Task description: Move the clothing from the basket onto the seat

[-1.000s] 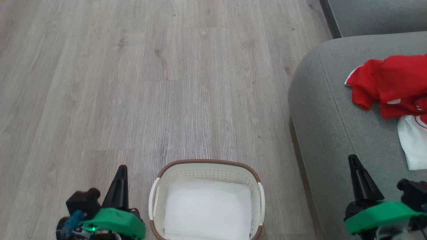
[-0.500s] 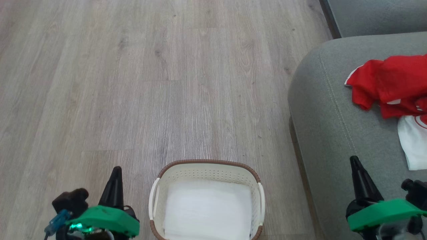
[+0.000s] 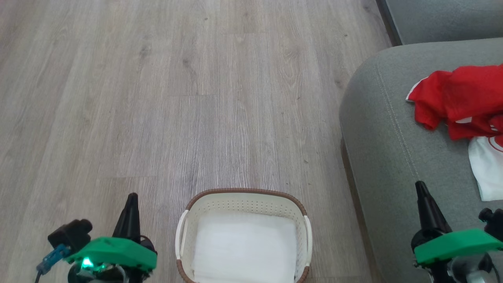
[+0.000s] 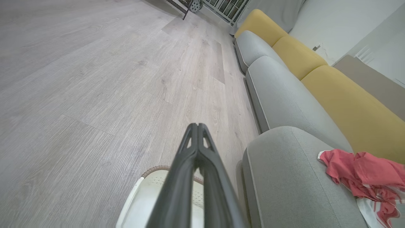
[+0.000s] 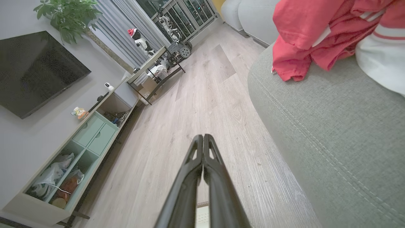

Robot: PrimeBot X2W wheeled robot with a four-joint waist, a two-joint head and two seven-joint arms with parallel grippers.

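The red clothing (image 3: pixel 461 100) lies in a heap on the grey-green seat (image 3: pixel 389 157) at the right, a white panel (image 3: pixel 487 171) below the red; it also shows as red clothing (image 4: pixel 360 174) and red clothing (image 5: pixel 311 34) in the wrist views. The white basket (image 3: pixel 243 204) with a brown rim stands on the floor at bottom centre, holding only a flat white sheet (image 3: pixel 243 247). My left gripper (image 3: pixel 131 196) is shut and empty, left of the basket. My right gripper (image 3: pixel 420 184) is shut and empty, above the seat's near part.
Pale wood floor (image 3: pixel 177 98) stretches ahead and to the left. A grey sofa with yellow back cushions (image 4: pixel 341 104) runs beyond the seat. A TV (image 5: pixel 34 69) and a low green cabinet (image 5: pixel 72 152) line the far wall in the right wrist view.
My left gripper has shifted slightly left. My right gripper has shifted slightly right. Clothing and basket have stayed put.
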